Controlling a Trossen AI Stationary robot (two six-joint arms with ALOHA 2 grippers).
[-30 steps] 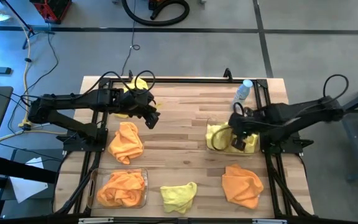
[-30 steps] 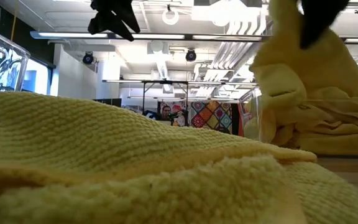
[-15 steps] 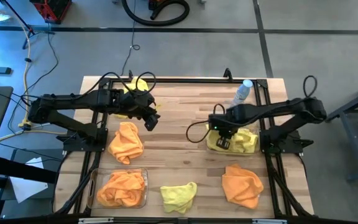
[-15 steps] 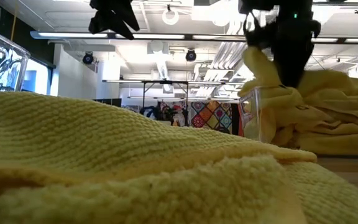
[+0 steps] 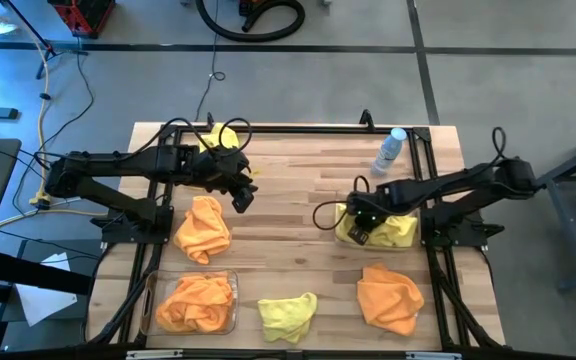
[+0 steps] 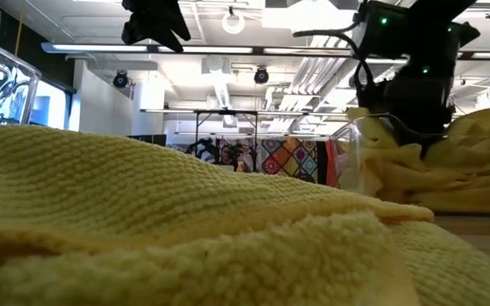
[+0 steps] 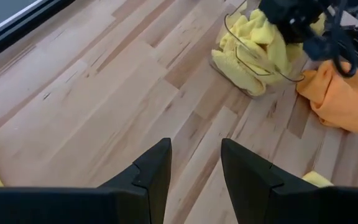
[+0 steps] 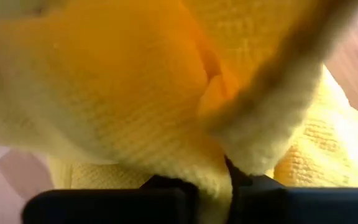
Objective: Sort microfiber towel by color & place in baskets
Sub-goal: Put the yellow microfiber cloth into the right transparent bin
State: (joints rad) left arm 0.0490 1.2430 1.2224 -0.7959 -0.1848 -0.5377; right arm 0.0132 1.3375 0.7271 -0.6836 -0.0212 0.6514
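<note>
My right gripper reaches down into the clear basket on the table's right, which holds yellow towels. It is shut on a yellow towel that fills the right wrist view. My left gripper hangs open above bare wood left of centre, beyond a loose orange towel; its fingers stand apart. The second basket, near left, holds orange towels. Loose towels lie on the table: a yellow one at the near edge, an orange one near right, a yellow one under the left arm. My right gripper pinches a bunched fold of the yellow towel between its two fingers, coming from above and pointing down into the basket. The towel is heaped against the camera and lies on the other yellow towels in the basket; layers cannot be counted.
A small clear bottle with a blue cap stands at the far right, just beyond the yellow basket. Black frame rails run along the far and side edges. Bare wood lies between the two arms.
My right gripper, holding the yellow towel raised above the basket, has swung toward the table's left and come down, so the towel has sunk from hanging high to lying in the basket. The left arm has kept still.
</note>
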